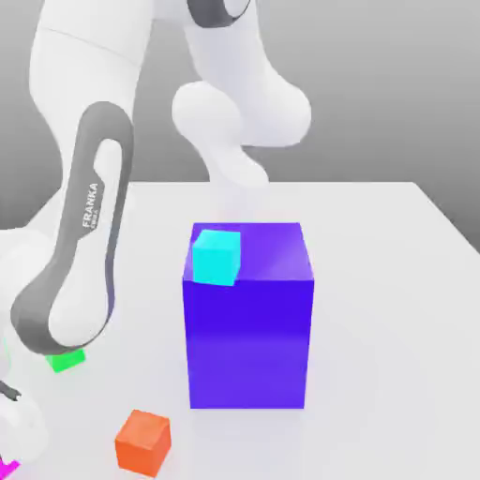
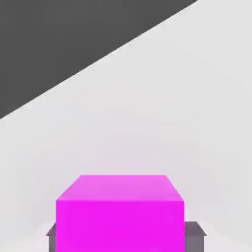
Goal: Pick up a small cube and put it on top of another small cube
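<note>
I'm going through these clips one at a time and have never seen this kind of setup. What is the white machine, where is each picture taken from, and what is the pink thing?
These are simulator renders. The white machine is a robot arm, seen in the exterior view from a camera off the arm. On the white table stand a big blue-violet block with a cyan cube on top, an orange cube and a green cube partly hidden behind the arm. The other picture comes from a camera on the arm's hand: its tool is shut on the magenta cube, grey fingers on either side.
</note>
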